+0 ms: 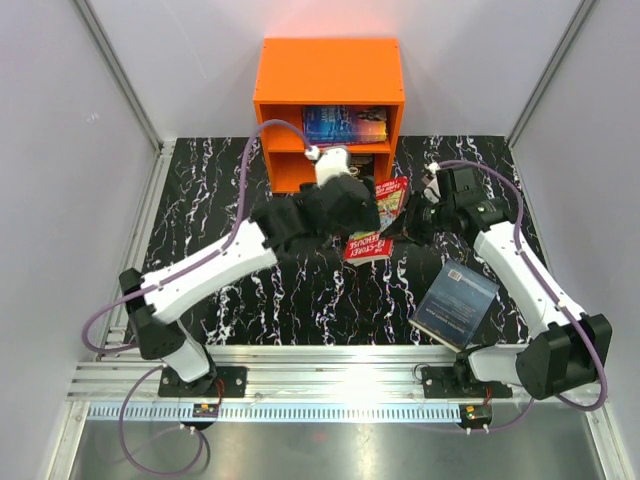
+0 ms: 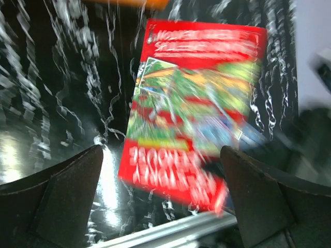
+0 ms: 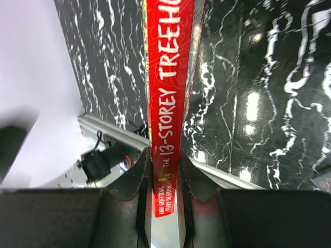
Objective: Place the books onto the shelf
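Red book pinched in right tool; left tool released; one blue-grey book apart.

We find the boxy orange shelf at the black marbled table's rear, a blue paperback in its upper compartment, the red paperback before it, and the blue-grey paperback front right.

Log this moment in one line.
left gripper: open, facing red book | right gripper: shut on red book, at spine | blue-grey book: on table | shelf: blue book in upper compartment
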Robot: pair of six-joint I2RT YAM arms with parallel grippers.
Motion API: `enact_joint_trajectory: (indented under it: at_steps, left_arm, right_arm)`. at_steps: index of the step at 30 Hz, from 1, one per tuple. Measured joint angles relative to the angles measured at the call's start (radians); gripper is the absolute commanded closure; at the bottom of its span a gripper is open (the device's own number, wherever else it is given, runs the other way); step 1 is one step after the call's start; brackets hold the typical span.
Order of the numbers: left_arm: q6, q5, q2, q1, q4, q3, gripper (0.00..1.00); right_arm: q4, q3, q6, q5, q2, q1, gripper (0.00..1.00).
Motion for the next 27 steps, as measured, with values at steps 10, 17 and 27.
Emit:
enact_joint_trajectory:
  at_steps: [10, 17, 27]
  left_arm:
    - [0.271, -0.51, -0.027, -0.555, -0.256, 0.096, 0.01]
    - [0.307, -0.633, 0.172, -0.589, -0.346, 0.234, 0.01]
    - [0.402, -0.652, 0.175, -0.562, -0.194, 0.14, 0.02]
  right_arm:
    - [-0.22, 0.215, -0.001, 0.092, 0.093, -0.003, 1.0]
    - [-0.31, 0.261, 0.005, 0.037, 0.053, -0.003, 1.0]
    - [-0.421, 0.298, 0.039, -0.076, -0.068, -0.003, 1.0]
